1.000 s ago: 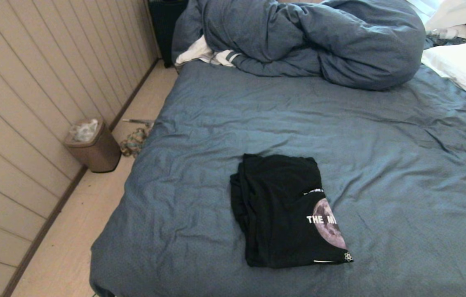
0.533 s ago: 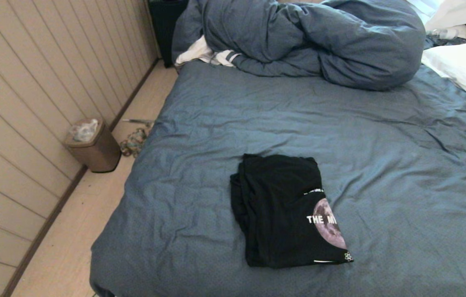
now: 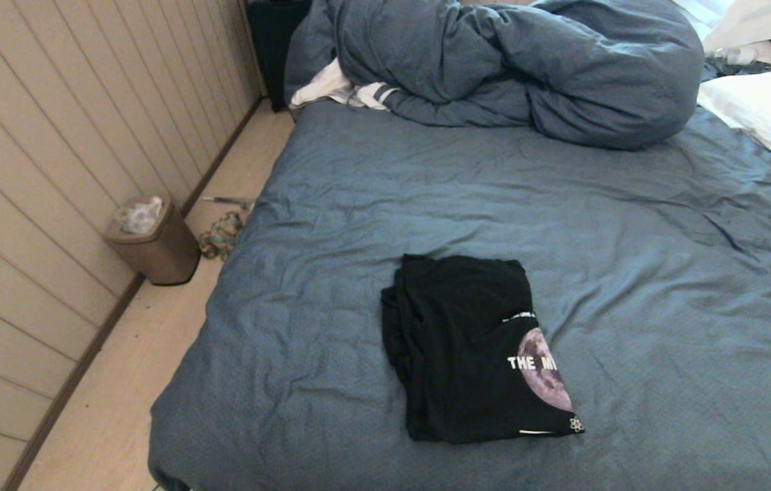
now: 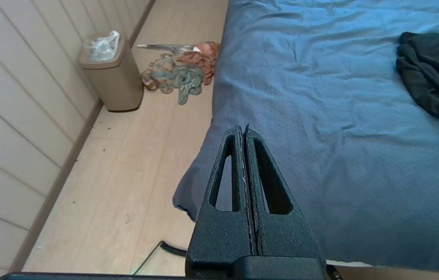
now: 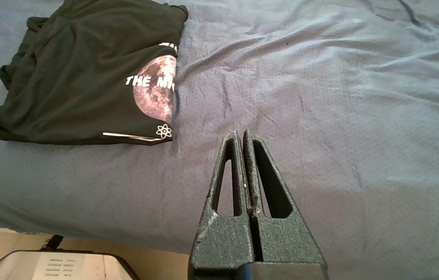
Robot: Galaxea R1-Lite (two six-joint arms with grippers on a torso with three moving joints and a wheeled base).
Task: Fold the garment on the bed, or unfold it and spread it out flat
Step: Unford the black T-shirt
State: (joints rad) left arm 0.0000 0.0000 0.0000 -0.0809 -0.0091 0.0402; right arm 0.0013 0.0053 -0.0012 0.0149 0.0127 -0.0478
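Nothing has changed over the last second: folded black thin-fabric T-shirt with moon graphic point(image 3: 471, 348) sits untouched on the wrinkled slate-blue bed point(image 3: 631, 273). Left gripper point(image 4: 245, 130) and right gripper point(image 5: 241, 136) are pinched fully closed, empty. Shirt lies ahead, between them, well apart from both; task effectively unstarted.

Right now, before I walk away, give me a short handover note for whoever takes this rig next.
Left gripper: shut, empty, hovering over the near left edge of the bed.
Right gripper: shut, empty, above bare sheet to the right of the garment.
Garment: lies folded in a compact rectangle near the front middle of the bed, part of the moon print and white lettering facing up. Neither gripper touches it.
Duvet is bunched at the far end, pillow far right.
Done: shirt looks folded.
Left: if it is to be spread flat, nothing has started; open a gripper and take an edge.
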